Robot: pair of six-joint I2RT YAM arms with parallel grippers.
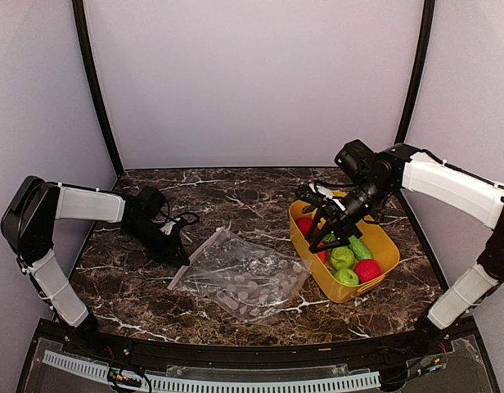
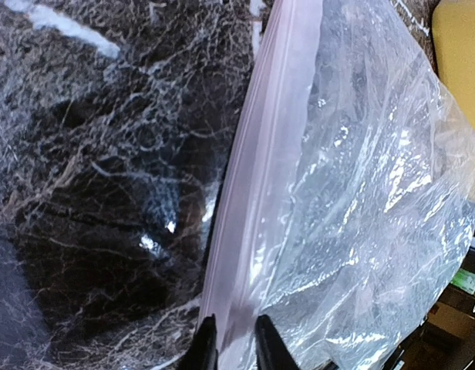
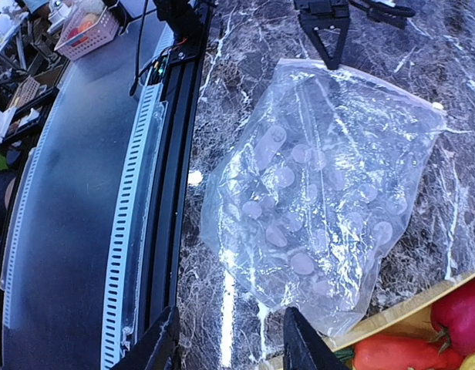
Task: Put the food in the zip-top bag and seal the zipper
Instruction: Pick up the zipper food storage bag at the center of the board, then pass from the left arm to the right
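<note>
My left gripper (image 2: pixel 234 333) is closing on the zipper (image 2: pixel 257 193) of the zip-top bag (image 1: pixel 244 274). My right gripper (image 3: pixel 230 317) hangs over the food (image 1: pixel 342 258) in the yellow tub (image 1: pixel 387 244), jaws apart.

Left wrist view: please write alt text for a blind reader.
The left gripper straddles the pinkish zipper of a clear bag lying on a dark marble table. A yellow tub shows at top right.

Glossy, crinkled plastic zip-top bag (image 2: pixel 361 193) — on polished marble table (image 2: pixel 91 193).
</note>
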